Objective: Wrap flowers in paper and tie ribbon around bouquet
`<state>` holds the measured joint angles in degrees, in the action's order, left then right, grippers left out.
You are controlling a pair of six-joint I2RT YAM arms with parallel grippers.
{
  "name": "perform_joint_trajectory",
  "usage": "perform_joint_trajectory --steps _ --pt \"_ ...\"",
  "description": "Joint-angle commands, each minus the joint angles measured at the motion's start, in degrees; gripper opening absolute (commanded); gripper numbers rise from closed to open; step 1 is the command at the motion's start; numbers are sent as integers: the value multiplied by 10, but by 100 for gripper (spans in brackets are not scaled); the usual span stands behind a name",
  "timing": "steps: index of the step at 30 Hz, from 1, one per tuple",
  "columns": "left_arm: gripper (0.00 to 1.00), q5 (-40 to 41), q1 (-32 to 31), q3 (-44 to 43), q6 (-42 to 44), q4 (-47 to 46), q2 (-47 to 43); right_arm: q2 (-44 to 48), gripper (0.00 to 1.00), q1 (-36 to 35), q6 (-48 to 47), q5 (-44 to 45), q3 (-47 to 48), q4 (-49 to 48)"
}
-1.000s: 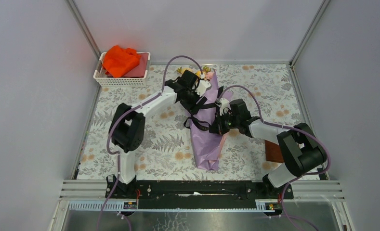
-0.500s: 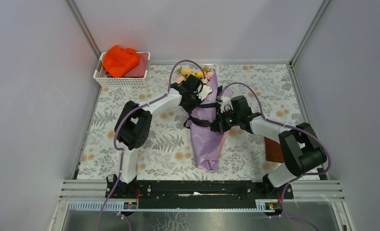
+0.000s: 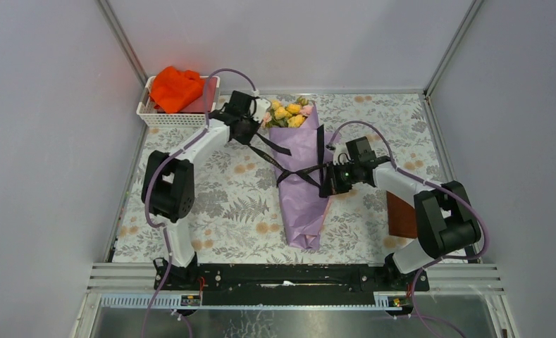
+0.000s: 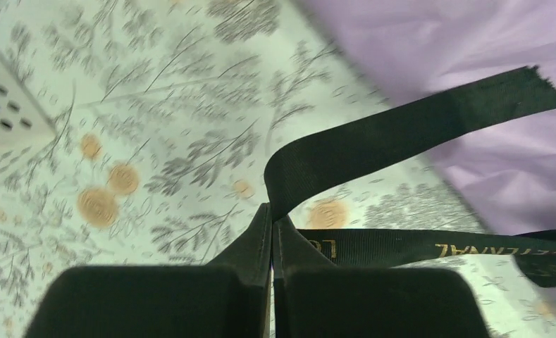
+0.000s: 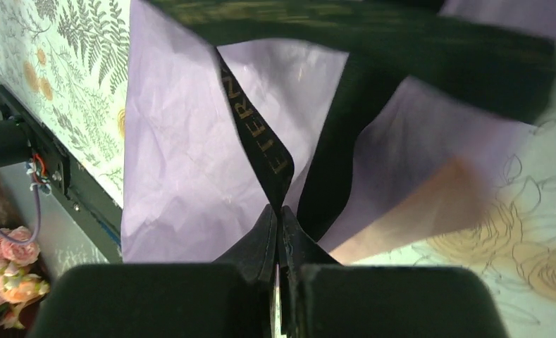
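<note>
While the bouquet [image 3: 301,211] lies along the bench [image 3: 225,204], the right gripper [image 3: 325,183] beside it and the left gripper [image 3: 249,134] farther back by the flowers [image 3: 289,113] each clench an end of the ribbon [image 4: 402,128], so tying seems under way and probably needs an even, opposed pull next.

The left arm [image 3: 201,141] and right arm [image 3: 398,183] share one build: white tubular links between bulky black joint housings, bolted to a black base rail [image 3: 261,274]. A purple cable [image 3: 227,70] loops along each arm. The left tool [image 4: 272,211] and right tool [image 5: 278,211] are matte black, with wedge-shaped fingers tapering to thin tips.
</note>
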<state>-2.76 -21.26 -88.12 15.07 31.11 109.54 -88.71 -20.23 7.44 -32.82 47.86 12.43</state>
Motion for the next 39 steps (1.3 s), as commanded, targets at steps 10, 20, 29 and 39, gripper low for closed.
perform_joint_trajectory --steps 10,20,29,39 --pt "0 47 84 100 8 -72 -52 50 0 30 -38 -43 60 211" --pt "0 37 86 115 5 -80 -53 78 6 31 -11 -218 43 197" --pt "0 25 45 117 5 -80 -48 111 9 12 320 -284 -22 -256" --pt "0 25 17 118 6 -75 -43 39 11 -65 579 -165 -2 -633"
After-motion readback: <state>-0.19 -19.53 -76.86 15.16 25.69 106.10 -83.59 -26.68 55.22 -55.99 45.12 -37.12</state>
